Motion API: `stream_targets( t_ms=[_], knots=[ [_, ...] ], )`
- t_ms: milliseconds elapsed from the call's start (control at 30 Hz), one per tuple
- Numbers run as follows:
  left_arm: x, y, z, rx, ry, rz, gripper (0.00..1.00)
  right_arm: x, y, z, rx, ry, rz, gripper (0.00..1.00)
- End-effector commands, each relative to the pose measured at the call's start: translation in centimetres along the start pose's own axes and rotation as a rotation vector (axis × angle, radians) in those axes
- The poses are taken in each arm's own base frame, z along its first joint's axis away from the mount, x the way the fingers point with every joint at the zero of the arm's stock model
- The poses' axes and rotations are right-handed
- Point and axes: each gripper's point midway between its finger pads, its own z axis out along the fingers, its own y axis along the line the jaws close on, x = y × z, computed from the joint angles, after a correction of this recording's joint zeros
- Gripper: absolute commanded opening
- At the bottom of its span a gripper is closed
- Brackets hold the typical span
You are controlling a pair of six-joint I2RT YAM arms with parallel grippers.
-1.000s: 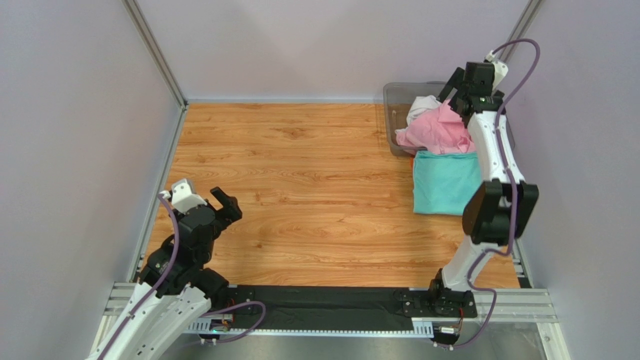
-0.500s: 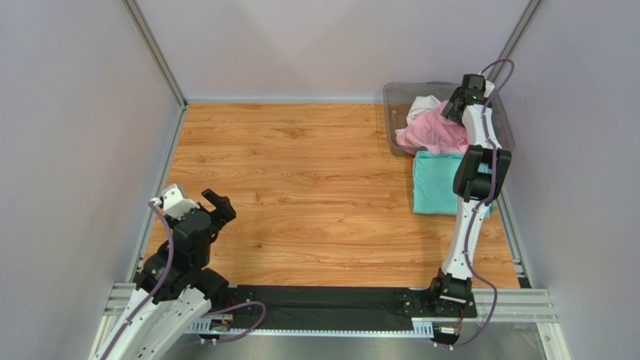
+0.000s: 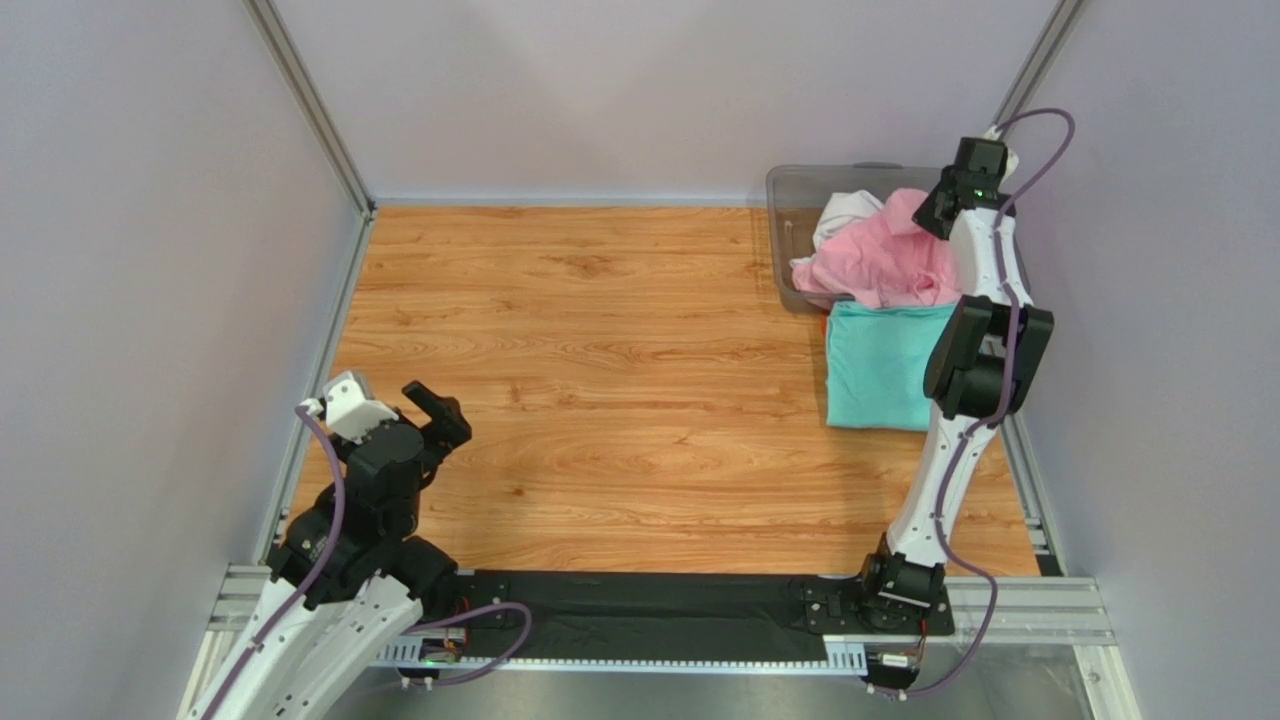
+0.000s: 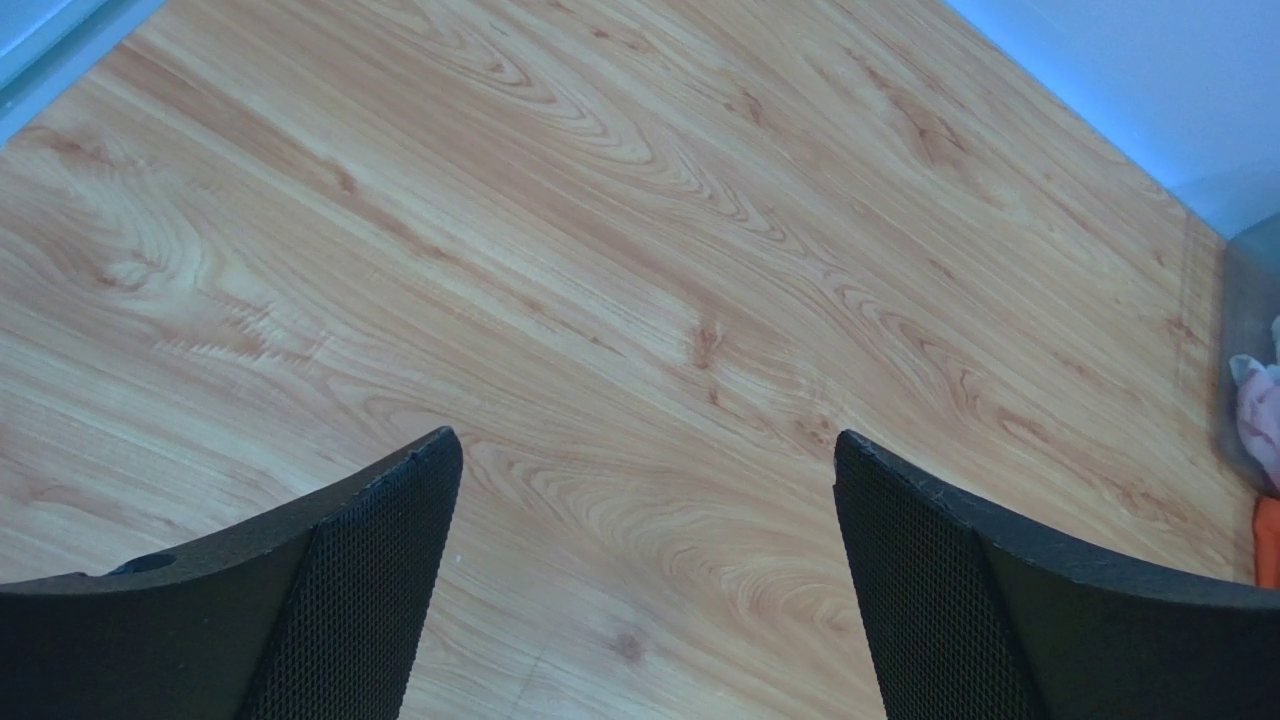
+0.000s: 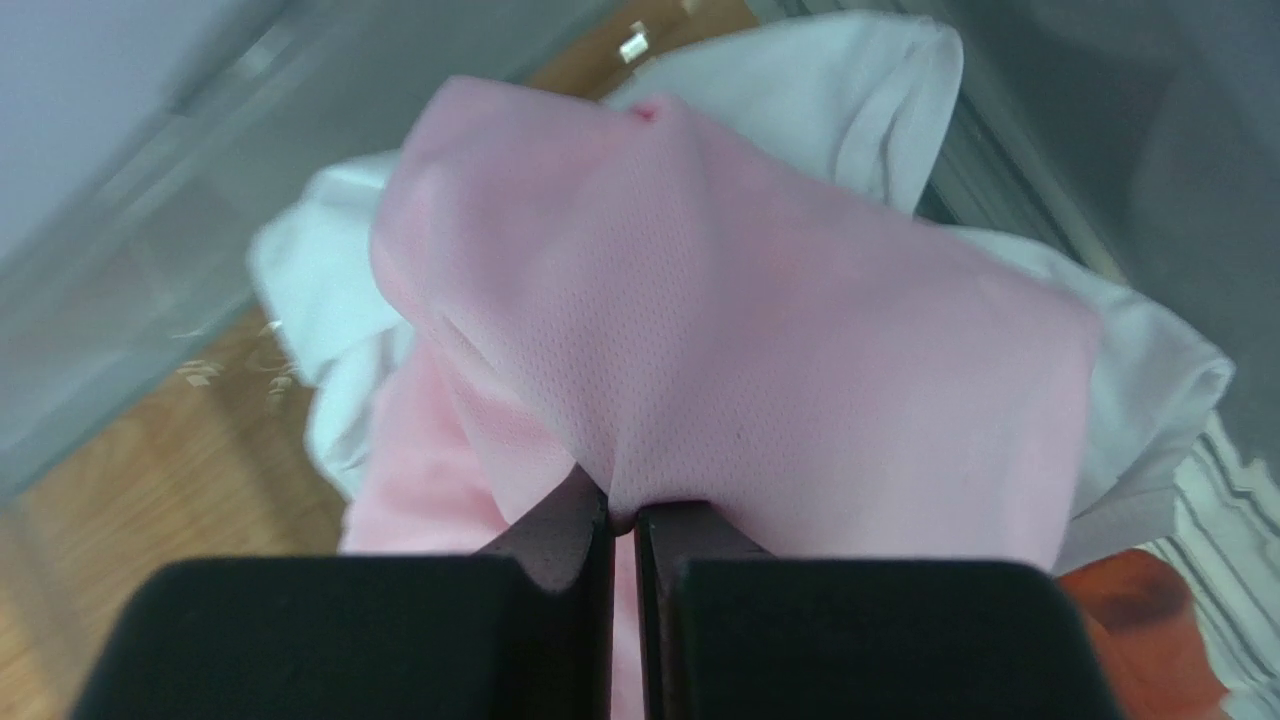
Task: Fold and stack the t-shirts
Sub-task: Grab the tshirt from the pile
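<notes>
- pink t-shirt [image 5: 721, 330] is lying bunched in the bin [image 3: 781, 195], on the white t-shirt [image 5: 812, 75]; the teal t-shirt [image 3: 879, 368] is lying flat just beside the bin.
- your right gripper [image 5: 624, 525] is pinching a fold of the pink cloth, jaws closed on it.
- you are wanting a slow, straight lift, so the white one is not trailing out too.
- your left gripper [image 4: 643, 450] is hanging wide open over the table [image 3: 601, 345], holding nothing; start readying it for a hem.

We cannot read any words, numbers or signs here. We find no label or brand on the shirts, the bin, the arms or the table.
</notes>
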Motion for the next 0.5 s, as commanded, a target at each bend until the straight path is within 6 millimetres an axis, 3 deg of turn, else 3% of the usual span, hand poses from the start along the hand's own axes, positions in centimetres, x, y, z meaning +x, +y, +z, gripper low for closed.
stream_targets(
  t_ms=[0,67,100,167,200,267,300,367,400,467],
  knots=[
    [0.4,-0.4,-0.2,0.026,0.023,-0.026,1.0,-11.2,5.8,-12.9,-0.207,-0.327,-0.025,0.0],
    [0.9,-0.6,-0.3,0.039,0.045,-0.031,1.0,-11.6,6.6,-15.7,-0.234,-0.363,-0.046,0.0],
    [1.0,-0.6,-0.4,0.044,0.05,-0.034,1.0,-13.1,7.2,-19.3,-0.262,-0.427,-0.06,0.0],
    [1.2,-0.7,-0.6,0.053,0.062,-0.049,1.0,-13.4,8.0,-22.2,-0.292,-0.464,-0.071,0.0],
    [1.3,-0.9,-0.7,0.067,0.072,-0.061,1.0,-14.3,8.4,-25.3,-0.325,-0.51,-0.071,0.0],
    [1.5,-1.2,-0.9,0.086,0.085,-0.066,1.0,-14.3,10.0,-28.5,-0.402,-0.535,-0.078,0.0],
    [1.6,-1.3,-1.0,0.093,0.091,-0.066,1.0,-14.8,10.6,-31.3,-0.439,-0.571,-0.077,0.0],
    [1.9,-1.6,-1.3,0.114,0.112,-0.071,1.0,-14.4,12.7,-34.9,-0.537,-0.592,-0.105,0.0],
    [2.0,-1.7,-1.3,0.119,0.119,-0.073,1.0,-14.8,13.5,-38.1,-0.592,-0.633,-0.112,0.0],
    [2.4,-1.7,-1.5,0.127,0.14,-0.077,1.0,-13.8,15.8,-41.9,-0.688,-0.65,-0.133,0.0]
  ],
)
